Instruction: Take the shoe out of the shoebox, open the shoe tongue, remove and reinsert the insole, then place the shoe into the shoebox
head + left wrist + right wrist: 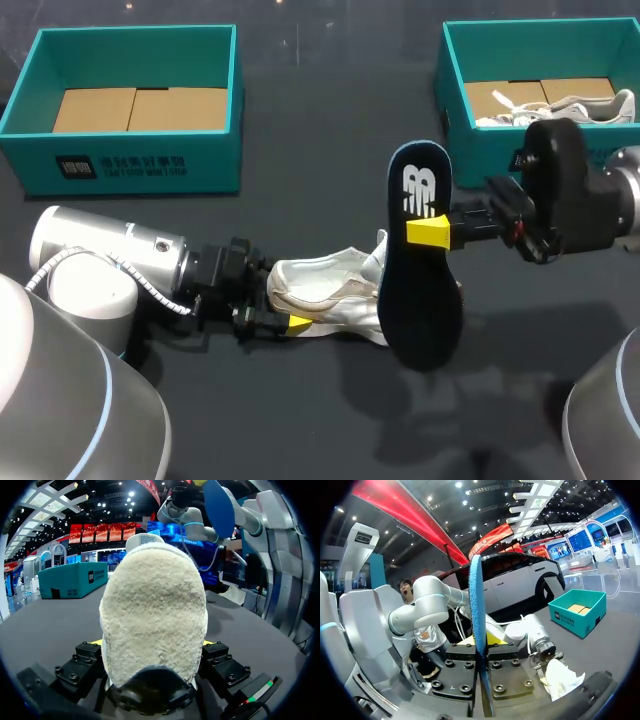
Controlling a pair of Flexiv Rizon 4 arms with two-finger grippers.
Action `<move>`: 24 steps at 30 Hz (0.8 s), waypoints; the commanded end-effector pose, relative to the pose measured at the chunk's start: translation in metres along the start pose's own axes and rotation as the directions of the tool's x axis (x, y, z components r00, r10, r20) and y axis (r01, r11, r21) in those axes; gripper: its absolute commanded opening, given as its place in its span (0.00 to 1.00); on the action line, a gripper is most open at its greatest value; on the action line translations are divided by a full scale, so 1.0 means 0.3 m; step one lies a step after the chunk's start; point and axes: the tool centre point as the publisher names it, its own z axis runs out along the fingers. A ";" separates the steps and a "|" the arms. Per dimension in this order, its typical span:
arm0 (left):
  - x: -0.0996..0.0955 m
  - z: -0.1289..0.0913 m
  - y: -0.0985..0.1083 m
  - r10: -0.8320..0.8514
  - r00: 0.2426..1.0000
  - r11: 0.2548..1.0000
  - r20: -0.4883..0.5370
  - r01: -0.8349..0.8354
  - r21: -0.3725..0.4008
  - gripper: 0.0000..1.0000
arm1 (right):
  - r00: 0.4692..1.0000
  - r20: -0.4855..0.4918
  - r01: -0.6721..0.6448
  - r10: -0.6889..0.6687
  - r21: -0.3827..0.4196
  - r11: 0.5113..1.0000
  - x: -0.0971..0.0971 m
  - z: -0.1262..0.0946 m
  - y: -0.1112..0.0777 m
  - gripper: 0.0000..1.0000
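Note:
A white shoe [325,292] stands upright on the dark table, toe pointing right. My left gripper [288,304] holds its heel from the left; in the left wrist view the fuzzy heel [152,615] fills the space between the fingers, which press it from both sides. Above the shoe's toe end, my right gripper [430,232] is shut on a dark navy insole [420,280] that hangs nearly upright. The right wrist view shows that insole [475,605] edge-on, clamped between the fingers, with the shoe [560,679] below. The insole [218,504] also shows high up in the left wrist view.
A teal shoebox [130,160] with a cardboard floor stands at the back left. A second teal shoebox [455,100] at the back right holds another white shoe [570,108]. The right arm's wrist is just in front of that box.

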 end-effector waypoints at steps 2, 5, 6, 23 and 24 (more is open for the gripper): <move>0.000 0.000 0.004 0.000 1.000 1.000 0.001 0.000 -0.001 0.00 | 0.998 0.063 -0.004 0.005 -0.009 1.000 0.067 -0.025 -0.020 0.00; 0.000 0.000 0.004 0.000 1.000 1.000 0.001 0.000 -0.001 0.00 | 0.998 0.063 -0.004 0.005 -0.009 1.000 0.067 -0.025 -0.020 0.00; 0.000 0.000 0.004 0.000 1.000 1.000 0.001 0.000 -0.001 0.00 | 0.998 0.063 -0.004 0.005 -0.009 1.000 0.067 -0.025 -0.020 0.00; 0.007 -0.080 0.014 -0.007 1.000 0.996 0.004 0.007 -0.086 1.00 | 0.998 0.063 -0.004 0.005 -0.009 1.000 0.067 -0.025 -0.020 0.00; 0.009 -0.088 0.013 -0.004 1.000 0.995 0.005 0.005 -0.099 1.00 | 0.998 0.063 -0.004 0.005 -0.009 1.000 0.067 -0.025 -0.020 0.00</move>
